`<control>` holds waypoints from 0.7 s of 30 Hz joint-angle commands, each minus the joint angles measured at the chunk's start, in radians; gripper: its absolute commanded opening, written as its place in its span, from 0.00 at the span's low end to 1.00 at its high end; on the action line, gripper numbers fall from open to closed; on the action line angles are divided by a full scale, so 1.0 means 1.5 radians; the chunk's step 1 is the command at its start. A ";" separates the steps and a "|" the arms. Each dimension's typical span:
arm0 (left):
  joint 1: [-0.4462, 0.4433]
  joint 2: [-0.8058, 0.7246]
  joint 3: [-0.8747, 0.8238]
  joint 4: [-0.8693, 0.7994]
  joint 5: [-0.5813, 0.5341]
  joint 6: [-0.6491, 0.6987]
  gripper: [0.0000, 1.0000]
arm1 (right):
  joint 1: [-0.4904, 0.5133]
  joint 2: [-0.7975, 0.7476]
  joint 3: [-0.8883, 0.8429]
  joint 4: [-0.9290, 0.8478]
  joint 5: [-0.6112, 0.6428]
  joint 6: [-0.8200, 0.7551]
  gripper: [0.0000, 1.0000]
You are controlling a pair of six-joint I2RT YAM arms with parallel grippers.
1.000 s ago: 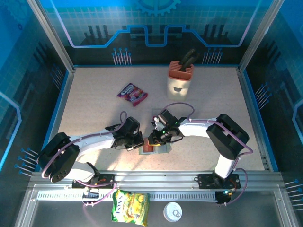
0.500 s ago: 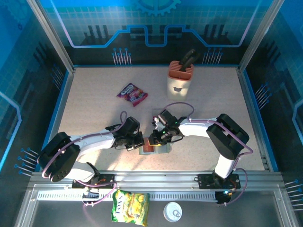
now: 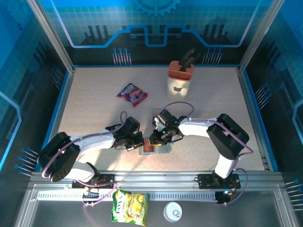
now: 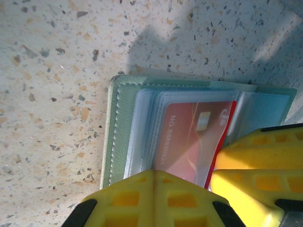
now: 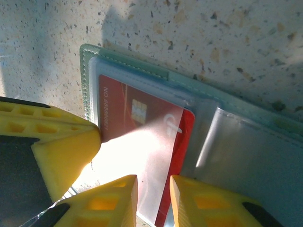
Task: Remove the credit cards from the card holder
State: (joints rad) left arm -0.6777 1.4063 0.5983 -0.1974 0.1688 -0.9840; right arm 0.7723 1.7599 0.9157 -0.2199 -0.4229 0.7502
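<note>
One red card (image 5: 142,127), printed "NO 8888", lies in the card holder (image 4: 118,123); left gripper (image 4: 208,182) closed, right gripper (image 5: 154,189) part open around that card's edge.

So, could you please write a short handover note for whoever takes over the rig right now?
Left gripper: shut, pressing on the left edge of the open grey-green folding card holder near the table's front.
Right gripper: jaws narrowly apart around the edge of the red plastic credit card, which sits under the clear sleeve.
Done: holder opened and pinned.
Left: pull out the red card, then any others; none is out yet.
</note>
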 commanded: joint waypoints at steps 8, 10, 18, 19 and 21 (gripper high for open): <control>0.005 -0.017 -0.011 -0.041 -0.026 0.022 0.02 | 0.007 -0.022 0.003 -0.054 0.039 -0.014 0.26; 0.004 -0.018 -0.011 -0.040 -0.025 0.023 0.00 | 0.006 -0.026 0.003 -0.053 0.038 -0.013 0.26; 0.004 -0.005 -0.011 -0.031 -0.022 0.022 0.00 | 0.006 -0.049 0.006 -0.036 0.019 -0.003 0.26; 0.004 -0.003 -0.011 -0.031 -0.023 0.021 0.00 | 0.006 -0.051 0.005 -0.027 0.010 0.002 0.26; 0.005 -0.002 -0.011 -0.031 -0.022 0.022 0.00 | 0.007 -0.051 0.001 -0.007 -0.007 0.011 0.26</control>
State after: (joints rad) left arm -0.6777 1.3987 0.5972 -0.2207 0.1524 -0.9661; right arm 0.7723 1.7073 0.9161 -0.2558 -0.3969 0.7452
